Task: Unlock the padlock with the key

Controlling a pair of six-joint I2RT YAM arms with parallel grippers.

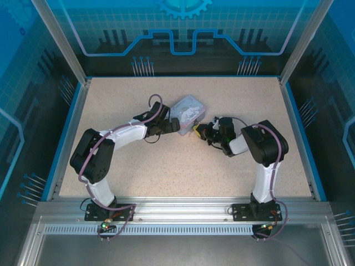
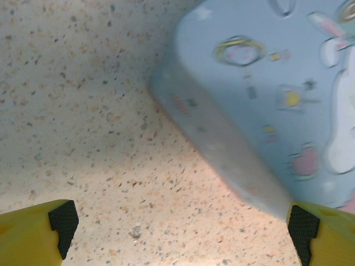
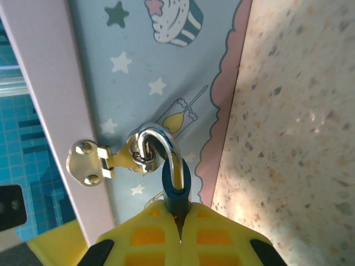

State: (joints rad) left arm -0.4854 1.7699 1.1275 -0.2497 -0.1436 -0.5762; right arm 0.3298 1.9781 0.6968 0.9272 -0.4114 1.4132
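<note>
The padlock (image 3: 176, 187) has a dark blue body and a silver shackle (image 3: 162, 139) hooked through the brassy hasp (image 3: 91, 162) of the pale blue tin box (image 3: 138, 72). My right gripper (image 3: 179, 219) is shut on the padlock's body, its yellow fingers pressed together around it. In the top view the right gripper (image 1: 201, 132) sits at the tin box's (image 1: 187, 110) near right corner. My left gripper (image 1: 175, 125) is at the box's near left side. It (image 2: 180, 235) stands open over bare tabletop, the box (image 2: 266, 100) just beyond its right finger (image 2: 304, 228). The key is out of view.
The speckled beige table (image 1: 183, 166) is bounded by blue rails and a metal frame (image 1: 177, 208) along the near edge. A small grey fleck (image 2: 135, 231) lies on the table between the left fingers.
</note>
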